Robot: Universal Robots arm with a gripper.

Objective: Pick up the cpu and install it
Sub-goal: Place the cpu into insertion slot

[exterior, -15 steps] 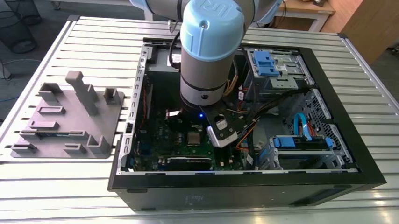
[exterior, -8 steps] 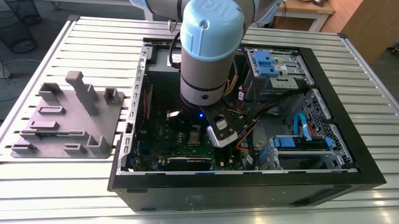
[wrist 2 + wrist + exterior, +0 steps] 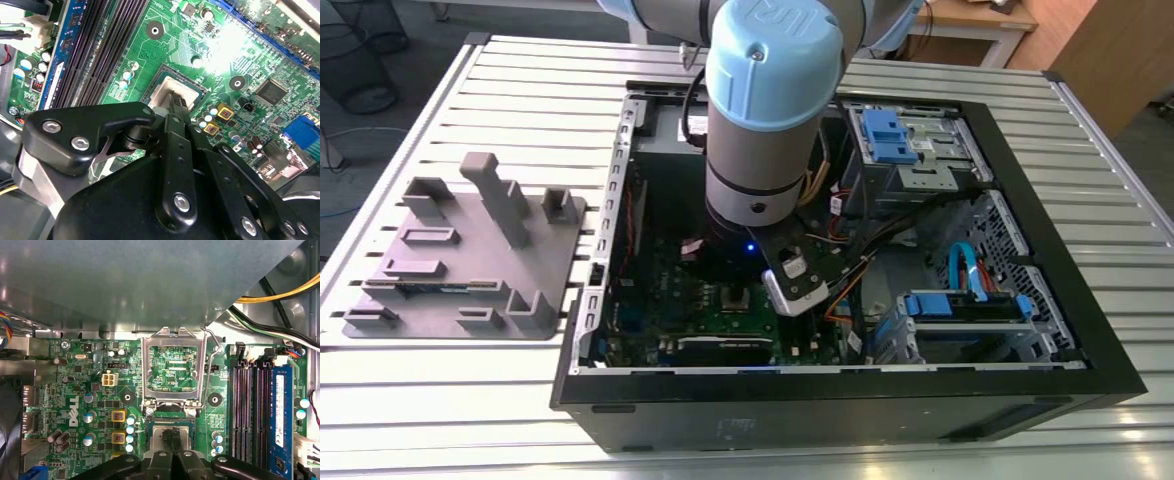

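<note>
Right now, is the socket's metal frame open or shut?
Open. In the first wrist view the frame is swung back off the socket, with green board showing through its hollow middle.

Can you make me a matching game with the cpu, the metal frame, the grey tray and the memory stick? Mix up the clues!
Things:
A. cpu
B. frame
C. tray
D. memory stick

Clues:
1. blue
2. lies on the table, outside the case
3. swung open, standing up
4. right under the gripper

Pairs: A-4, B-3, C-2, D-1
</note>
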